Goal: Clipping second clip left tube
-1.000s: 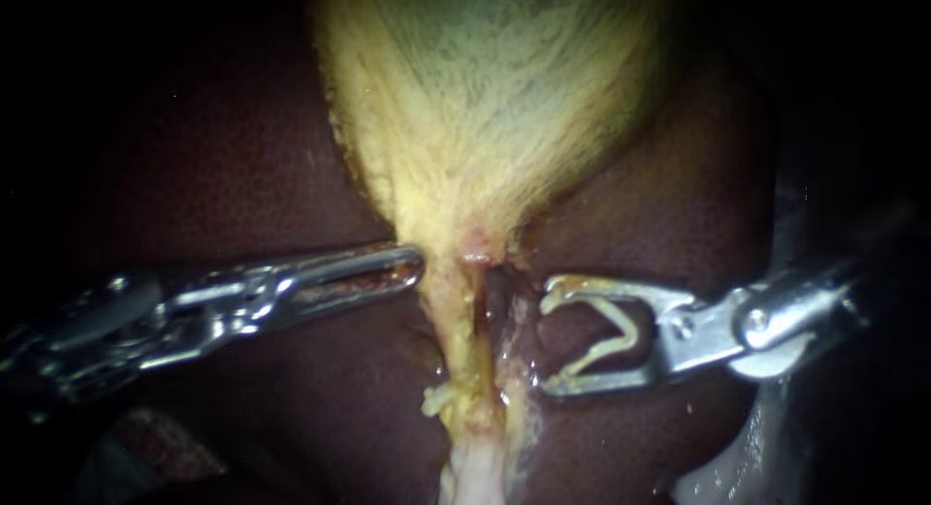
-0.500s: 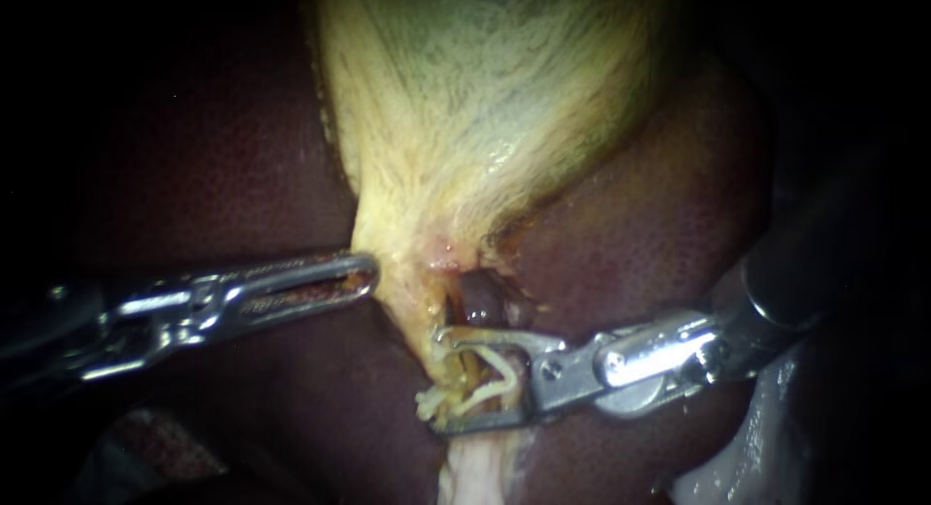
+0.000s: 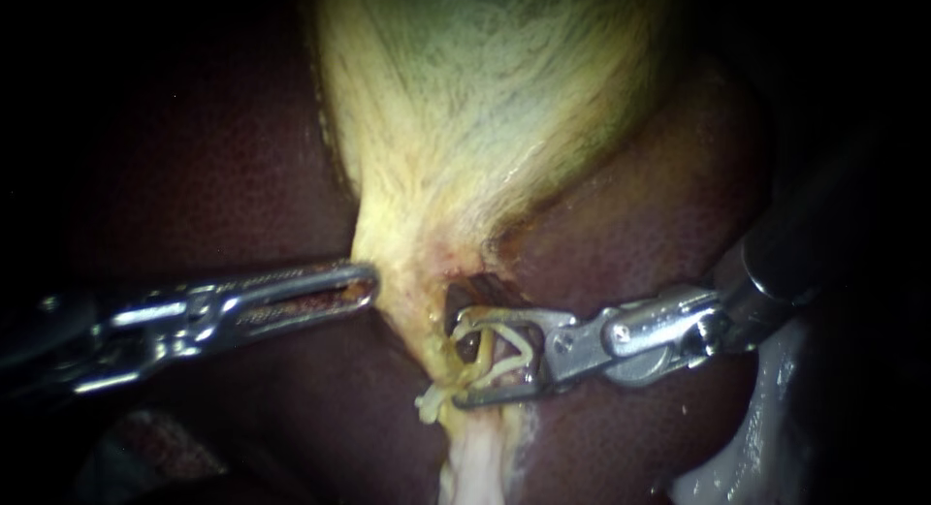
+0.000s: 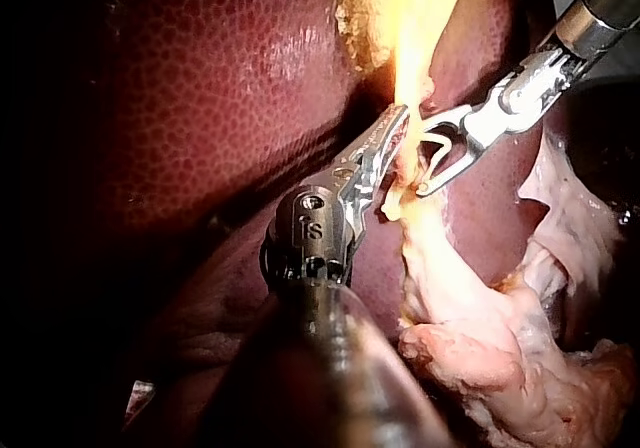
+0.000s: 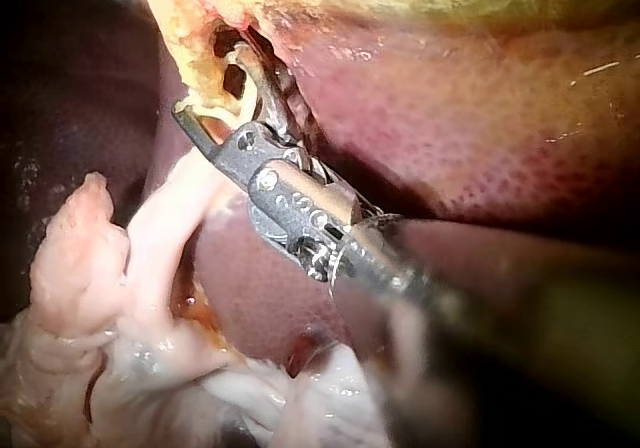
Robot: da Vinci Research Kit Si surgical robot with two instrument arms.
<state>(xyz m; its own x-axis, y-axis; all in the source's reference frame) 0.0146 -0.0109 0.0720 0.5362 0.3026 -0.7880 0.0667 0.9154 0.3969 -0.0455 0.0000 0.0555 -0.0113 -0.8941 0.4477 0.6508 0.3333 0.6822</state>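
My right instrument (image 3: 456, 358) comes in from the right with its two jaws standing apart. They carry a pale clip (image 3: 514, 338) between them, one leg of the clip seated against each jaw, so the jaws are engaged on the clip and on nothing else that I can confirm. Directly at the jaw tips lies the left tube (image 3: 434, 342), a pale yellow strand running down from the gallbladder neck. The clip's open legs reach onto this strand, but I cannot tell whether they enclose its full width. Inside the space between the jaws, just behind the tips, a short dark strand (image 3: 472, 345) shows through the gap. Beyond the tube, on the side opposite my right instrument, my left instrument (image 3: 367, 284) lies nearly level. Its jaws are pressed together and hold the edge of the yellow tissue, and its tip pulls the flank of that tissue to the left, slightly above the level of the clip. Further from both tips, the gallbladder (image 3: 485, 108) widens upward as a pale yellow-green body. The dark red liver (image 3: 194, 156) surrounds it on both sides and lies beneath both shafts. Below the jaws of my right instrument, the tube runs on into loose pale tissue (image 5: 120, 298).
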